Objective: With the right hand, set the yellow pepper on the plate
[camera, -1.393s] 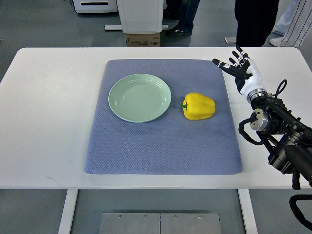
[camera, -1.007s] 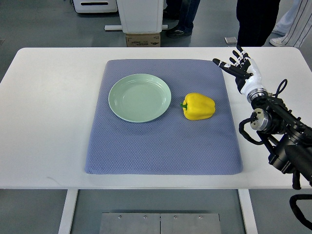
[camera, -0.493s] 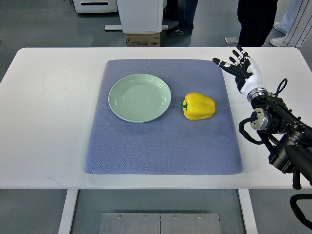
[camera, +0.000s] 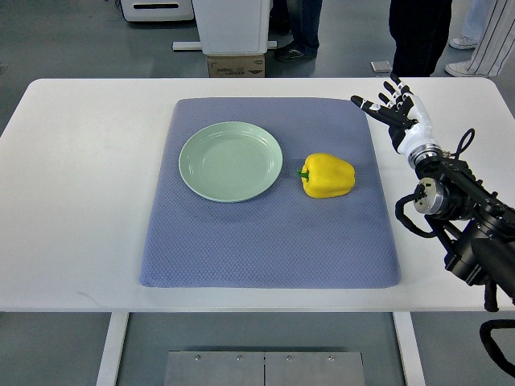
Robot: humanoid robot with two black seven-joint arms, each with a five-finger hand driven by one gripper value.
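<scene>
Right hand (camera: pixel 400 112) is over the white table (camera: pixel 80 185) just beside the far-right corner of the blue-grey textured mat (camera: pixel 265 241), fingers spread, holding nothing. Glossy yellow bell pepper (camera: pixel 328 175) lies on the mat, near the round pale-green plate (camera: pixel 231 161) but not touching, green stem toward it.

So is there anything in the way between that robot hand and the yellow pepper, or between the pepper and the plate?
Nothing visible blocks either path. The right hand, fingers spread and empty, sits right of and beyond the pepper, with only bare mat between. The empty plate lies just left of the pepper, a strip of mat between them.
</scene>
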